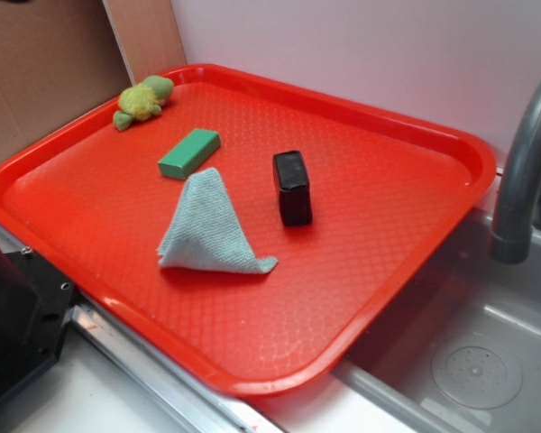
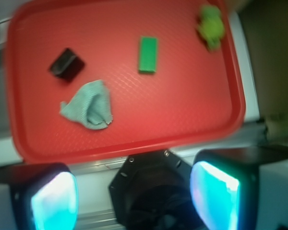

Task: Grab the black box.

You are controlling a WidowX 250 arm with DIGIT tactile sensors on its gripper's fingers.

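Near the middle of the red tray [image 1: 415,262] stands the black box [image 1: 292,187], upright on one of its smaller faces and clear of everything around it, so you have free sides to close on. Just beside it to the camera's left lies a crumpled blue-grey cloth [image 1: 211,227], peaked like a small tent; it does not touch the box but sits close enough that a sloppy approach could snag it. Further back you have the flat green block [image 1: 189,152] and, at the far corner by the rim, a yellow-green plush toy [image 1: 142,100], both well apart from your target. Your gripper [image 2: 134,194] hangs outside the tray's near edge, looking down over the whole layout, with the jaws spread wide and nothing between them; the two glowing pads [image 2: 213,194] frame the bottom of the wrist view. My guess is you are still at the start of the reach. The box sits skewed in the wrist view, so you would probably want to turn the wrist to meet its flat sides. A grey faucet [image 1: 523,171] and sink flank the tray.
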